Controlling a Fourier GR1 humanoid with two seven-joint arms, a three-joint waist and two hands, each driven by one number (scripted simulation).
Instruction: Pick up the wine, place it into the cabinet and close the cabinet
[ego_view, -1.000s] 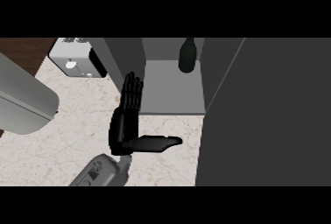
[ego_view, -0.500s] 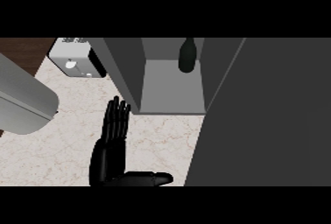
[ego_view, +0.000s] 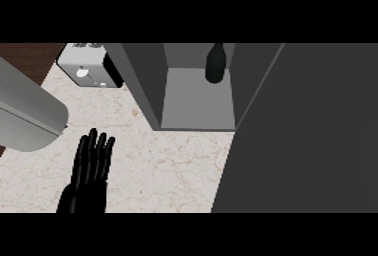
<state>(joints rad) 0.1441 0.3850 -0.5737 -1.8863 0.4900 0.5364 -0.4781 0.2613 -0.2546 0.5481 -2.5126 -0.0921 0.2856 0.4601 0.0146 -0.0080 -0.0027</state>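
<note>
The wine (ego_view: 215, 62), a dark bottle, stands upright at the back of the open cabinet (ego_view: 196, 107), on its grey floor. The cabinet's door (ego_view: 303, 135) is a broad dark panel swung out over the right side of the view. My left hand (ego_view: 88, 172) is low at the left above the marble counter (ego_view: 173, 165), fingers straight and pointing away from me, holding nothing. It is well short of the cabinet and to its left. My right hand does not show.
A small grey appliance (ego_view: 88, 67) sits at the counter's back left, next to the cabinet's left wall. A large grey rounded shape (ego_view: 26, 117) fills the left edge. Dark floor shows beyond the counter's left edge.
My left hand has drawn back from the cabinet's front toward the lower left edge; its forearm and thumb have left the view. The wine has not moved, but the door has swung slightly toward closing.
</note>
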